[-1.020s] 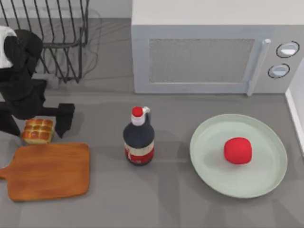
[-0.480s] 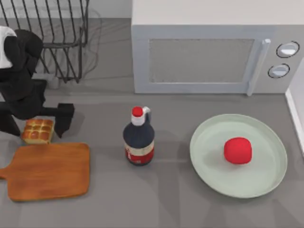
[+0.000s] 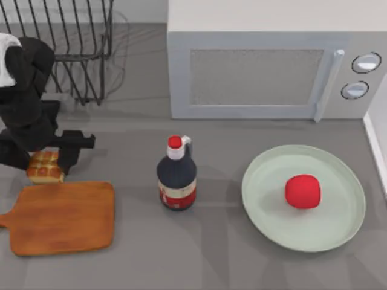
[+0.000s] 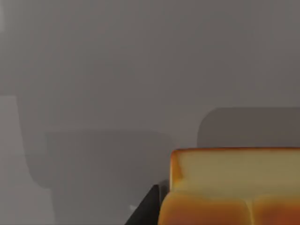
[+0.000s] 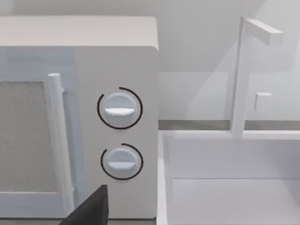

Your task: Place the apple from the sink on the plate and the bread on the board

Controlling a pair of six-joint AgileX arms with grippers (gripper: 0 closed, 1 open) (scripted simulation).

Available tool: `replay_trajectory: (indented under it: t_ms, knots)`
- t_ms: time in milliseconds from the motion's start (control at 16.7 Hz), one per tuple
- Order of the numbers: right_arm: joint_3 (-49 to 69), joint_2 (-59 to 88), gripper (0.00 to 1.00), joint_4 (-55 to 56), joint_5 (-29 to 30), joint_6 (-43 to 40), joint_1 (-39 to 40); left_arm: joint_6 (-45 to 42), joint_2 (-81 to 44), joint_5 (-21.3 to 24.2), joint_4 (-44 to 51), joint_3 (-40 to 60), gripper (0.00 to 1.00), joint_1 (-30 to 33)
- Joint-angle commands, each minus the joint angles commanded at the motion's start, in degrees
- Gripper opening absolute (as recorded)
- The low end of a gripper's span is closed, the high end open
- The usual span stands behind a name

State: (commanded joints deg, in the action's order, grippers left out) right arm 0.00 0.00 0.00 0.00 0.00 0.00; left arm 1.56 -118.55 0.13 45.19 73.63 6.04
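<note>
The bread [image 3: 45, 170], a golden-brown block of rolls, rests on the grey counter just behind the wooden board [image 3: 60, 217]. My left gripper [image 3: 43, 161] is over it, its black fingers pressed in against both sides. The left wrist view has the bread [image 4: 234, 187] close up, with one dark finger [image 4: 146, 208] at its side. The red apple [image 3: 302, 191] lies in the middle of the mint-green plate [image 3: 266, 199] at the right. A strip of the white sink [image 3: 378, 127] runs along the right edge, and its basin [image 5: 225, 187] is in the right wrist view.
A dark bottle [image 3: 176, 175] with a red cap stands mid-counter between board and plate. Behind it is a white microwave [image 3: 260, 72]. A wire dish rack [image 3: 78, 48] stands at the back left, near my left arm. A faucet [image 5: 243, 75] rises over the sink.
My left gripper's fingers have drawn inward from a wide spread onto the bread's sides. The bread, apple and bottle have not moved.
</note>
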Motion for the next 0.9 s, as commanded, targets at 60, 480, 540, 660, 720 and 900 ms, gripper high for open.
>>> replay_trajectory:
  t_ms: [60,480,540,660,720,900]
  knots:
    - [0.0,0.0,1.00,0.0,0.0,0.0,0.0,0.0,0.0,0.0,0.0,0.0,0.00,0.0]
    - [0.0,0.0,1.00,0.0,0.0,0.0,0.0,0.0,1.7,-0.1,0.9,0.7,0.00,0.0]
    - [0.0,0.0,1.00,0.0,0.0,0.0,0.0,-0.1,1.9,-0.1,1.7,1.4,0.00,0.0]
    - [0.0,0.0,1.00,0.0,0.0,0.0,0.0,0.0,2.8,-0.1,5.0,4.0,0.00,0.1]
    - [0.0,0.0,1.00,0.0,0.0,0.0,0.0,0.0,3.6,-0.1,7.6,5.6,0.00,0.0]
    - [0.0,0.0,1.00,0.0,0.0,0.0,0.0,0.2,6.1,-0.1,16.7,10.8,0.00,0.1]
